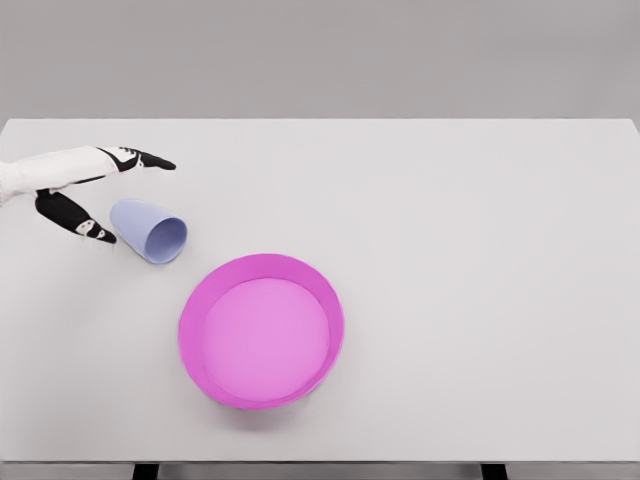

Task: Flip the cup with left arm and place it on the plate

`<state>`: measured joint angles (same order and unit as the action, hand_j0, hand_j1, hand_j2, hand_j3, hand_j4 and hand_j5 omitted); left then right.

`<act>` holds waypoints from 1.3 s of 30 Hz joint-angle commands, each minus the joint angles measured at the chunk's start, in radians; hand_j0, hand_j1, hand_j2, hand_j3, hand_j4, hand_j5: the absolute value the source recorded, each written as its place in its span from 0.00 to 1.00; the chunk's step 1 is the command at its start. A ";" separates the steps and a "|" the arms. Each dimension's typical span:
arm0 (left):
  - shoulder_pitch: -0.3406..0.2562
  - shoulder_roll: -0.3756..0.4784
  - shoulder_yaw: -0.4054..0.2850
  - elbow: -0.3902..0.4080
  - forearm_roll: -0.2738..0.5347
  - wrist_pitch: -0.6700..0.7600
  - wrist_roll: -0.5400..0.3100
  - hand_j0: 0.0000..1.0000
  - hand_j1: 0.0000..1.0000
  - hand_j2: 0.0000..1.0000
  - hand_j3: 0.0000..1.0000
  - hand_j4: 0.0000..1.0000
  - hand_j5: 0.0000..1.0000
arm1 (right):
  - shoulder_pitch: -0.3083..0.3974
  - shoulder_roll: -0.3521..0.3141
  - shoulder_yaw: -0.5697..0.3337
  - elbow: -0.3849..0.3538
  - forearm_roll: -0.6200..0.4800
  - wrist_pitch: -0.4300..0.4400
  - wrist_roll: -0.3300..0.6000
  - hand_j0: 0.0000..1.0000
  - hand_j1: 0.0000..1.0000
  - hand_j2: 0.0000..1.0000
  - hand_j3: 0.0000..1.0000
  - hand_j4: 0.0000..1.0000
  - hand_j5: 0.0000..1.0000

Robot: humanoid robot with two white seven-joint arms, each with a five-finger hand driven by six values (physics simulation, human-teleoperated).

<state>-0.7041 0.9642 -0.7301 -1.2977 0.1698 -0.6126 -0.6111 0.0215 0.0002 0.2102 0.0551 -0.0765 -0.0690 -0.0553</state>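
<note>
The blue cup point(150, 229) lies on its side on the white bench point(450, 250), in the left part of the picture. Its open mouth faces the lower right, toward the pink plate point(262, 330). The plate sits just below and to the right of the cup, near the middle bottom.

The left hand point(85, 190) comes in from the left edge. It is spread wide open and holds nothing. Its long fingers point(145, 159) point right, above the cup. Its thumb point(80, 220) sits just left of the cup's closed end. It looks very close, but I cannot tell if it touches.

The cup is round, so it can roll. If the hand bumps it before closing, the cup may roll off toward the plate. If the hand pinches only the closed end, the cup may slip out when it is turned. The plate has a tall rim, so a cup carried too low could knock it.
</note>
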 commanded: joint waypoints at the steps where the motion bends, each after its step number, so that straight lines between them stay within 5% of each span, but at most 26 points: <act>1: 0.000 -0.030 -0.060 0.083 0.004 0.002 0.000 1.00 1.00 1.00 1.00 1.00 1.00 | 0.000 0.000 0.000 0.000 0.000 0.000 0.000 1.00 1.00 1.00 1.00 1.00 1.00; 6: -0.005 -0.045 -0.091 0.112 0.007 0.002 0.000 1.00 1.00 1.00 1.00 1.00 1.00 | 0.000 0.000 0.000 0.000 0.000 0.000 0.000 1.00 1.00 1.00 1.00 1.00 1.00; 10: -0.066 -0.062 -0.169 0.182 -0.010 0.002 0.000 1.00 1.00 1.00 1.00 1.00 1.00 | 0.000 0.000 0.000 0.000 0.000 0.000 0.000 1.00 1.00 1.00 1.00 1.00 1.00; 28: -0.098 -0.099 -0.170 0.187 -0.082 0.002 0.000 1.00 1.00 1.00 1.00 1.00 1.00 | 0.000 0.000 0.000 0.000 0.000 0.000 0.000 1.00 1.00 1.00 1.00 1.00 1.00; 39: -0.104 -0.137 -0.170 0.264 -0.108 0.002 0.000 1.00 1.00 1.00 1.00 1.00 1.00 | -0.002 0.000 0.000 0.000 0.000 0.000 0.000 1.00 1.00 1.00 1.00 1.00 1.00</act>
<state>-0.8084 0.8381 -0.9018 -1.0536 0.0660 -0.6132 -0.6112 0.0200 0.0002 0.2102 0.0550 -0.0765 -0.0690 -0.0553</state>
